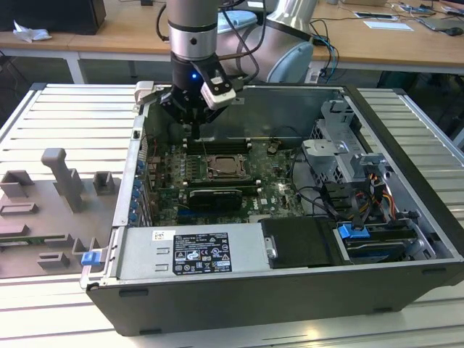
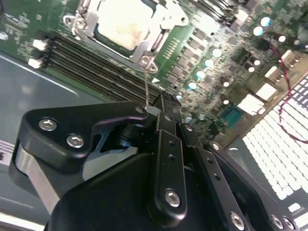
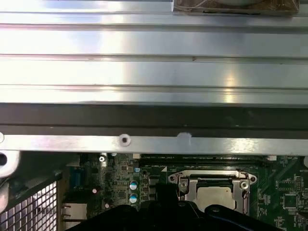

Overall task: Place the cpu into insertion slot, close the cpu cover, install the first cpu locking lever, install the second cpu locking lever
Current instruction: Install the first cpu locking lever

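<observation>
Hovering inside the open PC case (image 1: 406,239), the tool (image 1: 190,125) sits just above the memory slots (image 1: 217,142), a little behind the insertion slot (image 1: 227,167) as the exterior view has it. In the second wrist view the tool (image 2: 155,111) looks clenched on a thin wire locking lever (image 2: 147,89), which runs from the fingertips down to a corner of the socket. That's my read anyway; the wire is skinny and the pinch point is half hidden by the black linkage.

The cpu (image 2: 122,24) is already seated in the socket, dull beige top facing up, and the cpu cover (image 2: 161,26) seems folded down around it, framing the chip. The first wrist view shows the same: cpu (image 3: 215,196) inside its silver cover (image 3: 243,190).

Handling-wise, I'd guess the lever is springy steel wire: stiff along its length, but it pushes back and can slip out sideways from smooth pads. Best hold is probably near the free end, where there's leverage, not down by the hinge. The chip itself is light and rigid, but the socket pins beneath it are delicate, so any sideways shove on the cover is risky.

The case rests on a ribbed metal surface (image 1: 65,116) with a grey fixture tray (image 1: 51,210) on the exterior view's left.
</observation>
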You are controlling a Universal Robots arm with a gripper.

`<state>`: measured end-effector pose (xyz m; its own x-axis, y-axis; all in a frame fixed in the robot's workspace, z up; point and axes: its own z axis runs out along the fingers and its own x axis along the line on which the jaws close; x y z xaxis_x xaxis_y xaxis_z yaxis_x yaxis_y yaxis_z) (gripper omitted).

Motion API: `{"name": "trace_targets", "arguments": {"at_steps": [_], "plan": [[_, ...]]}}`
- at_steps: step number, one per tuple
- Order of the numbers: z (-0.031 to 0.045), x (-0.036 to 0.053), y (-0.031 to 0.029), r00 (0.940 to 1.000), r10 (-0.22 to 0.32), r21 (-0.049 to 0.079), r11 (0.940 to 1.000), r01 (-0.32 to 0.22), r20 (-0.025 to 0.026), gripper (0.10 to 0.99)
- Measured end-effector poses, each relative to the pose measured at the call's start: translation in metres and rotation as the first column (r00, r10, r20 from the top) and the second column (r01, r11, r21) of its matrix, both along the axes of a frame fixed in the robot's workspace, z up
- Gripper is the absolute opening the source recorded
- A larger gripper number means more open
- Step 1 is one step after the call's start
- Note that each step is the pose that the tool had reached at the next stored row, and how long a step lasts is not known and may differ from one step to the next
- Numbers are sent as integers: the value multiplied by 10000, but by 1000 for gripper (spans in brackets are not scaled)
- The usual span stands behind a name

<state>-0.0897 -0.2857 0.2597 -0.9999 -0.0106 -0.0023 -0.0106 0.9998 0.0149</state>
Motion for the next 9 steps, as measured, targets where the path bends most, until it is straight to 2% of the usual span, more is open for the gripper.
{"name": "trace_targets", "arguments": {"at_steps": [1,5,7,9], "plan": [[-7,74,5,10000,0,-2,10000,0,-1,106],[-35,196,7,10000,0,-13,10000,0,0,106],[-60,305,7,10000,1,-12,10000,-1,0,106],[-67,317,6,10000,1,-7,10000,-1,1,106]]}}
